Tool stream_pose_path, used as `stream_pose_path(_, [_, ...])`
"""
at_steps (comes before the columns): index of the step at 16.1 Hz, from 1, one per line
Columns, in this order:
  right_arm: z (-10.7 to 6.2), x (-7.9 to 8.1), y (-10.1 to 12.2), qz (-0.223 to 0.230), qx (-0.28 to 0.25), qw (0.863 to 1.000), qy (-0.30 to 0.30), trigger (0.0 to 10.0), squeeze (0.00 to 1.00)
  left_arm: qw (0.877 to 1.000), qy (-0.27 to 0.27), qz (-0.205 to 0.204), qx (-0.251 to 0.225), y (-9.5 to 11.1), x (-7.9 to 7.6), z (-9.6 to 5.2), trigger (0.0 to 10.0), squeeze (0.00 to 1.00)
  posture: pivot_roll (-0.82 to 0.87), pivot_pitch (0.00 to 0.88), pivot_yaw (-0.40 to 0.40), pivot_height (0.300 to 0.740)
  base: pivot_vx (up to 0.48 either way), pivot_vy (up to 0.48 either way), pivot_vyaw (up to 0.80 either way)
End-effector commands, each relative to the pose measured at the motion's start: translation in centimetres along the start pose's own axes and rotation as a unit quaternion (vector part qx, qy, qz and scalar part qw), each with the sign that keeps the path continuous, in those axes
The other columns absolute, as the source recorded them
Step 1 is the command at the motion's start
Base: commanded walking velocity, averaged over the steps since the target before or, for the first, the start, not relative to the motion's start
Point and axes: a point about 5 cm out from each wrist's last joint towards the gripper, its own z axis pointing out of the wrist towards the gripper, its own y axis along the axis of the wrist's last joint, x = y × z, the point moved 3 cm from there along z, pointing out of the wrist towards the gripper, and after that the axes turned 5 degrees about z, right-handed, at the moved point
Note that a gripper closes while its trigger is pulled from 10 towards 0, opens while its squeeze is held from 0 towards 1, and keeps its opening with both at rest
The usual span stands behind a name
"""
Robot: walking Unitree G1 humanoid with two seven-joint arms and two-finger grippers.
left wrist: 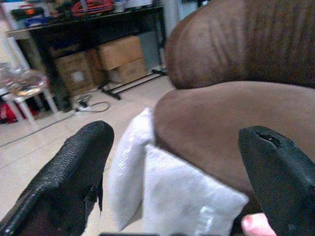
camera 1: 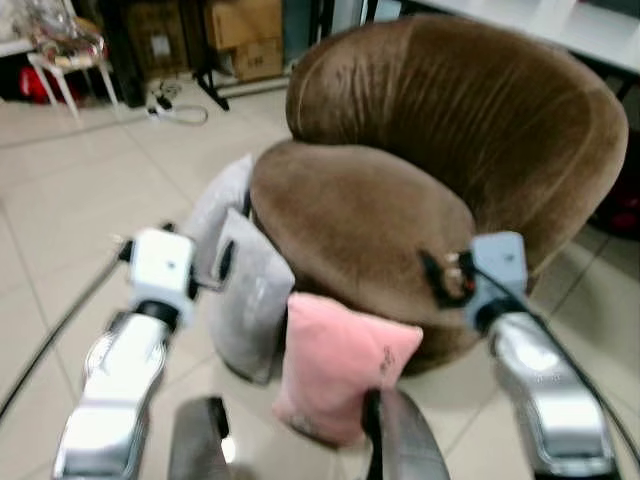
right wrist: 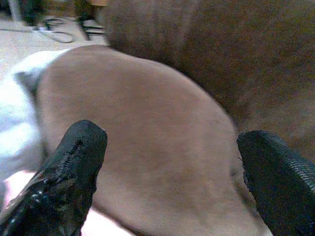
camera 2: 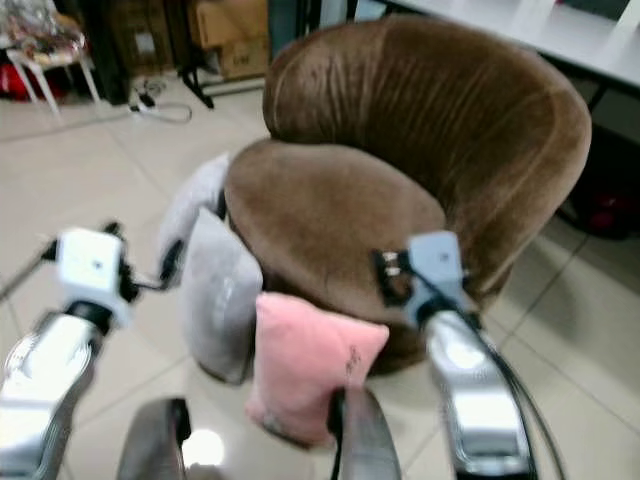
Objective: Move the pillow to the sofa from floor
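A pink pillow [camera 1: 340,365] stands on the tiled floor, leaning against the front of the round brown sofa [camera 1: 400,190]. Two grey pillows [camera 1: 245,290] lean against the sofa's left side. Both arms are raised toward the sofa. My left gripper [left wrist: 174,135] is open in the air above the grey pillows [left wrist: 167,191], with a corner of the pink pillow [left wrist: 256,225] just below it. My right gripper [right wrist: 172,135] is open over the front of the sofa seat [right wrist: 147,132], holding nothing. The pink pillow sits between and below the two wrists.
Cardboard boxes [camera 1: 245,40] and a black stand sit at the back. A white chair [camera 1: 65,55] stands at the far left, with a power strip and cable [camera 1: 175,110] on the floor. A pale table [camera 1: 560,20] runs behind the sofa. Open tiled floor [camera 1: 70,190] lies to the left.
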Motion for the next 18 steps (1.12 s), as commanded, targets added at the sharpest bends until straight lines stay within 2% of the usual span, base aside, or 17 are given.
stream_pose_path(1, [0.0,-0.1,0.0,0.008,0.003,1.000,-0.002,10.0,0.00,1.000,0.005,0.004,0.005,-0.1,0.0,0.0,10.0,0.00,-0.12,0.000,-0.066,0.526,0.000,0.000,0.00])
stream_pose_path(8, [0.0,0.0,-0.2,0.008,0.001,1.000,0.007,10.0,0.00,1.000,-0.013,0.018,0.005,0.0,-0.2,0.2,10.0,0.00,-0.12,0.000,-0.054,0.456,0.000,0.000,0.00])
stream_pose_path(17, [0.4,0.9,-0.3,-0.008,0.000,0.999,0.037,10.0,0.00,0.999,-0.021,0.025,0.011,-0.3,-0.1,-0.3,10.0,0.00,-0.11,0.000,-0.057,0.366,0.000,0.000,0.00])
stream_pose_path(18, [0.5,1.2,-0.4,-0.013,0.005,0.999,0.049,10.0,0.39,0.999,-0.025,0.026,0.012,-0.4,-0.2,-0.4,10.0,0.00,-0.11,0.000,-0.056,0.366,0.000,0.000,0.00])
